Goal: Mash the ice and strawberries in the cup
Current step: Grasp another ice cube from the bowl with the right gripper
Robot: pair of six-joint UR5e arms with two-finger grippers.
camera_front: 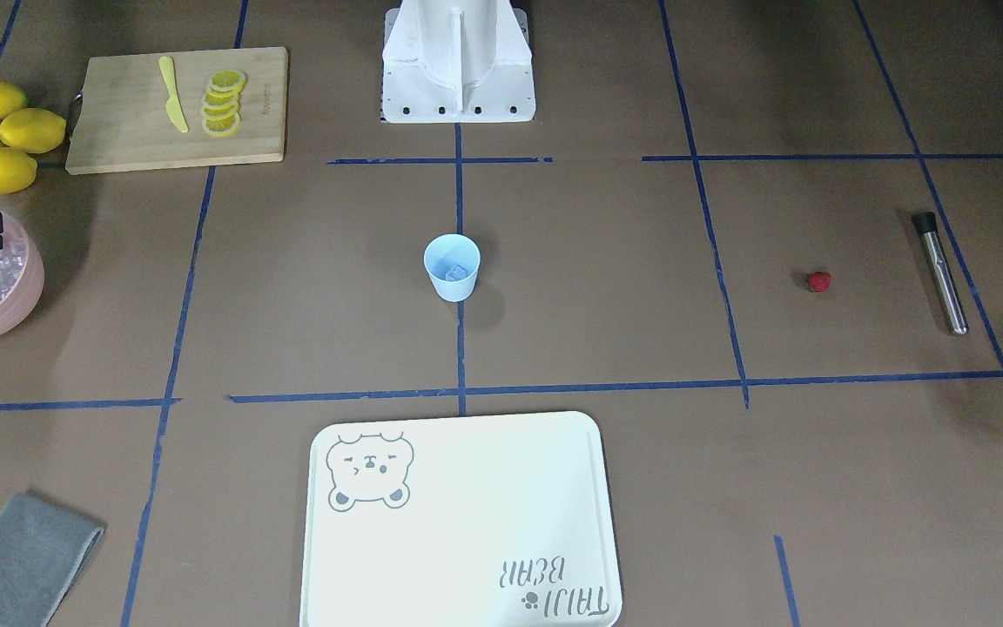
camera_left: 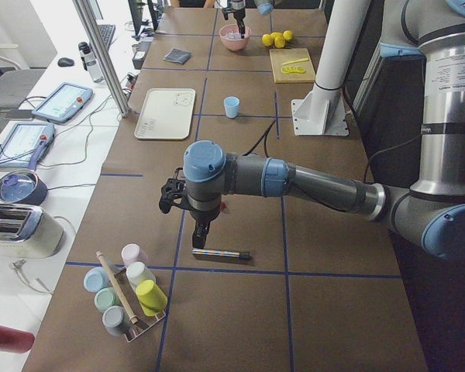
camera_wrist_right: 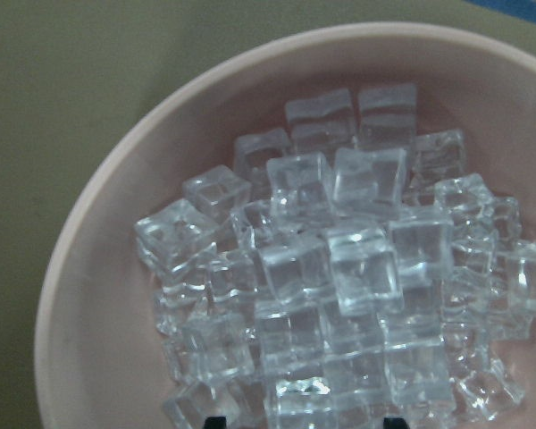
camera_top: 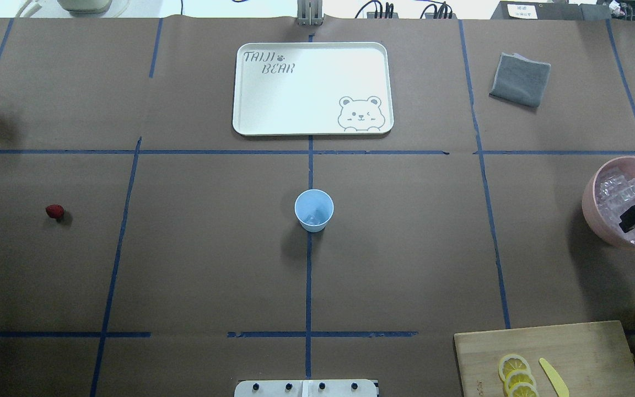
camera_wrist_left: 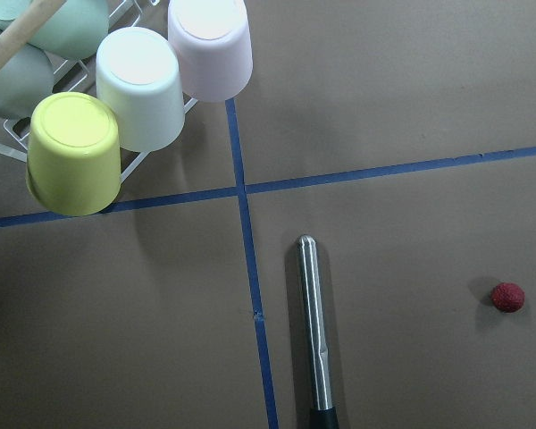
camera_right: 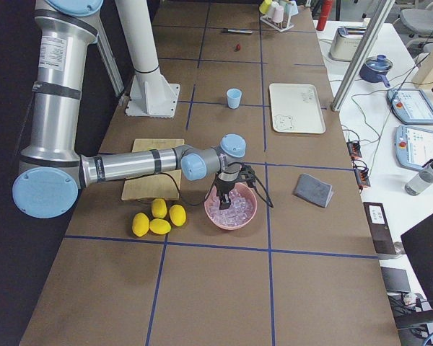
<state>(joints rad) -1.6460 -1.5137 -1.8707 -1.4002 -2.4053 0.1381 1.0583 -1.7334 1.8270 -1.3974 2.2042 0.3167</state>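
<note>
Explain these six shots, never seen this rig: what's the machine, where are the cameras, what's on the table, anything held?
Two robot arms with two-finger grippers work at a taped table. Two fixed cameras look down, one facing the robot, one behind it; two more sit at the table's ends; one rides each wrist. The right gripper hangs open over a pink bowl of ice, apparently holding nothing. The left gripper hovers above a metal muddler; open or shut, I cannot tell. Mid-table stands a pale-blue cup; a strawberry lies apart. Also: a white tray, a cutting board with lemon slices, whole lemons, a grey cloth.
</note>
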